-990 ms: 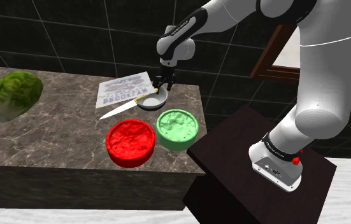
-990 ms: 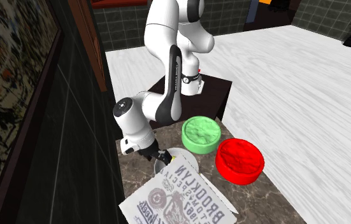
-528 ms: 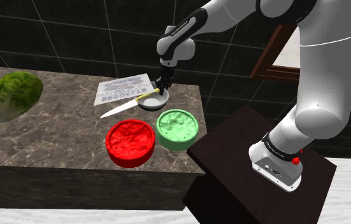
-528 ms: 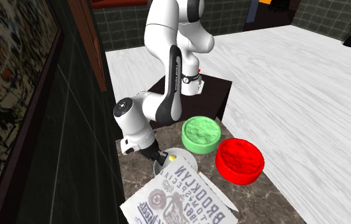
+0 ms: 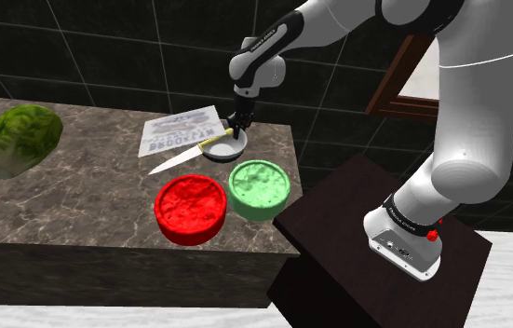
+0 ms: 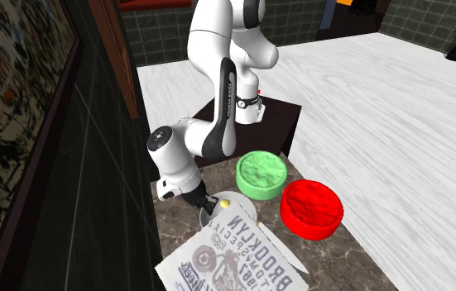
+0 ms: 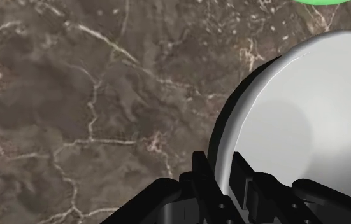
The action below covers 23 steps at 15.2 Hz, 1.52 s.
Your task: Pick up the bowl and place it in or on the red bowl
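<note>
The black end effector (image 5: 236, 130) is clenched on the far side of the rim of the small white shallow bowl (image 5: 225, 149). In the wrist view its two fingers (image 7: 200, 168) clasp the thin wall of the bowl between them. The bowl seems to sit on the dark marble tabletop (image 5: 87, 191), at its far part, just beyond the green bowl with a rough inside (image 5: 259, 188) and just beside the printed paper sheet (image 5: 175, 132). The red round bowl (image 5: 190, 207), the goal, stands nearer, touching or almost touching the green one on the shoulder view's left. I judge the grasp as made and the lift as not yet done. The first risk is the knife with a yellow handle (image 5: 175, 160): its handle end seems to lie on the white bowl, so a lift may drag it or throw it aside. The second risk is the one-sided grip on a thin rim, so the bowl may tilt or slip out. Third, a low path may strike the green bowl on the way.
</note>
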Each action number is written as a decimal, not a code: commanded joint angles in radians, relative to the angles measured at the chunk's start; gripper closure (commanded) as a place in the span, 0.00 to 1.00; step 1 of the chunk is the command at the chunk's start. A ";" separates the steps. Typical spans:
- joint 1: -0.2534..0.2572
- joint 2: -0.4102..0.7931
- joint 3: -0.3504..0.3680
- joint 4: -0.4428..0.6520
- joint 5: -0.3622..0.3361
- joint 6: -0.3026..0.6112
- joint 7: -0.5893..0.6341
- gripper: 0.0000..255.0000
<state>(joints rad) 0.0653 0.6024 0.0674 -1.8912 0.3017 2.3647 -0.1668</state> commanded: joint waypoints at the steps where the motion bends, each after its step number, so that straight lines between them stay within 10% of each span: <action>1: 0.001 -0.015 -0.001 -0.001 -0.002 -0.013 0.005 1.00; 23: 0.001 -0.216 -0.012 0.016 -0.032 -0.226 0.065 1.00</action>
<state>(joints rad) 0.0668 0.3927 0.0556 -1.8817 0.2715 2.1504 -0.1046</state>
